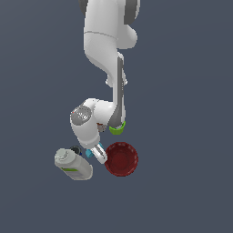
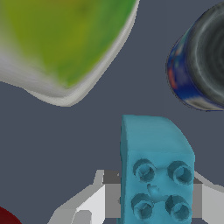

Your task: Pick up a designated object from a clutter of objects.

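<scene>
The designated object, a light-blue studded block (image 2: 155,175) with one curved side, sits between my gripper's (image 2: 156,199) two grey fingers, and both pads meet its sides. In the exterior view the gripper (image 1: 97,154) is low among the clutter, and the block (image 1: 89,154) shows as a small blue patch beside it. Whether the block is off the floor I cannot tell.
A white-grey bottle with a green label (image 1: 73,164) (image 2: 65,39) lies close to the block. A dark can (image 1: 75,149) (image 2: 203,61) stands just beyond it. The red bowl (image 1: 121,159) (image 2: 3,217) is on the gripper's other side. A green cup (image 1: 117,129) peeks from behind the arm.
</scene>
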Available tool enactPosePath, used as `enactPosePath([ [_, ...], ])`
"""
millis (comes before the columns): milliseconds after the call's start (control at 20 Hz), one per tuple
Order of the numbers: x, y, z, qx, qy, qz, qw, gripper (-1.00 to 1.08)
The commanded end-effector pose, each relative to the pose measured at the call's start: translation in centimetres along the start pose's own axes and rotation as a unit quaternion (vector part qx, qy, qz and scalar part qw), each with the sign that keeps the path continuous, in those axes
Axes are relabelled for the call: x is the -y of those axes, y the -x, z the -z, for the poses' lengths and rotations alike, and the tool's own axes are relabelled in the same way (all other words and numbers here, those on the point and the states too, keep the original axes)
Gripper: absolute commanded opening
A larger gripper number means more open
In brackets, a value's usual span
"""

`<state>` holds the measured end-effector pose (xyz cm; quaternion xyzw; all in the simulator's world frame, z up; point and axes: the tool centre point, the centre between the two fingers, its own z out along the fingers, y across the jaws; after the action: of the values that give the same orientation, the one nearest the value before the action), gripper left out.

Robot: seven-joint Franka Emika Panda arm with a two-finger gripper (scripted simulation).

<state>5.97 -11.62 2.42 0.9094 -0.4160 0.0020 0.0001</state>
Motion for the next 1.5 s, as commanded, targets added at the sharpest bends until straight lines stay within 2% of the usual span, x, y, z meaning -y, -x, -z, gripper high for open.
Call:
enactPosePath([
  [0, 0.1, 0.3, -0.2, 0.002, 0.001, 0.002, 1.0000, -1.00],
  [400, 0.1, 0.1, 0.5, 0.000, 0.000, 0.000, 1.0000, -1.00],
  [700, 0.8, 0.7, 2.9, 0.000, 0.000, 0.000, 1.0000, -1.00],
  [1050, 2.3, 2.1, 8.4, 0.000, 0.000, 0.000, 1.0000, -1.00],
  [1450, 4.7, 4.2, 17.4, 0.000, 0.001, 0.000, 1.0000, -1.00],
])
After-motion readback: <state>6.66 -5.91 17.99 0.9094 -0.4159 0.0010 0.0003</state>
